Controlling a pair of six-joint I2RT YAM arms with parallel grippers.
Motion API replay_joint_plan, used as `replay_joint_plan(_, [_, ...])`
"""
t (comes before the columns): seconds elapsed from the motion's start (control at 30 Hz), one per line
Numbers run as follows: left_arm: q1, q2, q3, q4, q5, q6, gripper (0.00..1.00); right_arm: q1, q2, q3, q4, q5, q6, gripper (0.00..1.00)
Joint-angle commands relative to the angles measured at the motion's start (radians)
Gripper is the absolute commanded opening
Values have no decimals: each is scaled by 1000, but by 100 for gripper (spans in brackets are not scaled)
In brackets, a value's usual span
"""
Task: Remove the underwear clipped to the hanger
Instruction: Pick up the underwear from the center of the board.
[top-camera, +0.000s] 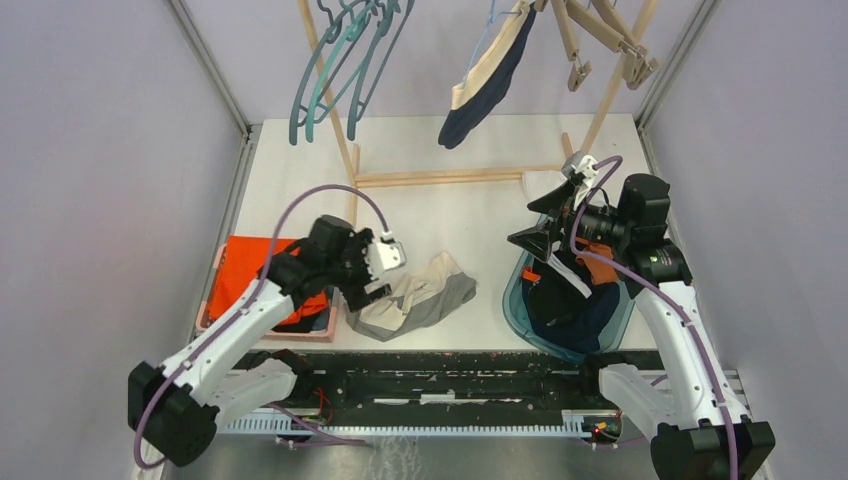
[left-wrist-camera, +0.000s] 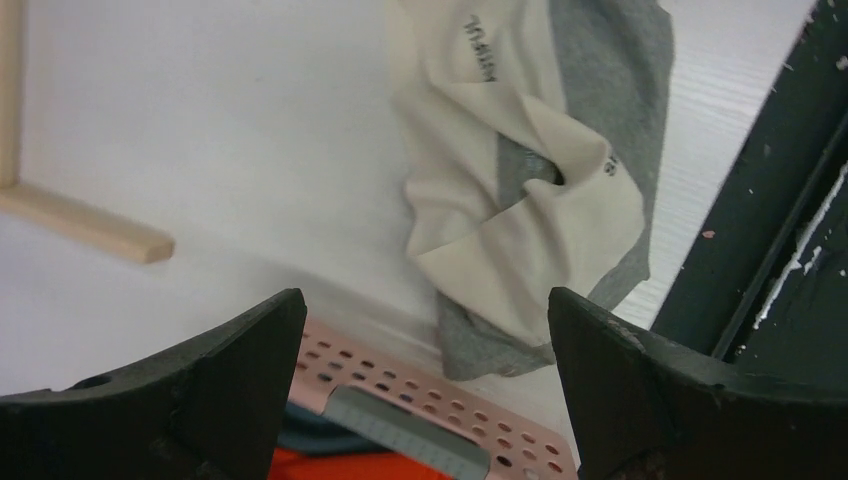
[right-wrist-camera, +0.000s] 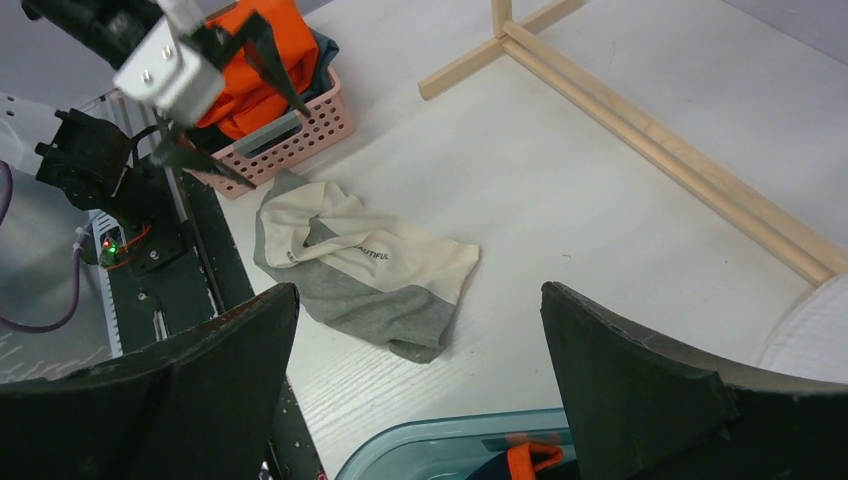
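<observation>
One piece of underwear, navy with a cream waistband, hangs from the rack at the top. A second, grey and cream piece lies crumpled on the table. My left gripper is open and empty. It hovers just right of the pink basket, over the left part of the grey and cream piece. My right gripper is open and empty above the far rim of a teal bin, which holds dark and orange garments.
A pink perforated basket with bright orange cloth sits at the left. The wooden rack's base bars cross the far table. Teal hangers and wooden clips hang overhead.
</observation>
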Motion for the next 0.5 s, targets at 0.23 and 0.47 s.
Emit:
replay_joint_plan(0.23, [-283,275,-97,154,-147,106,97,-12,-14,21,14,10,-29,100])
replay_joint_plan(0.47, [-329,348,-128,203,-159,85,74,-12,-16,16,22,3,-28,100])
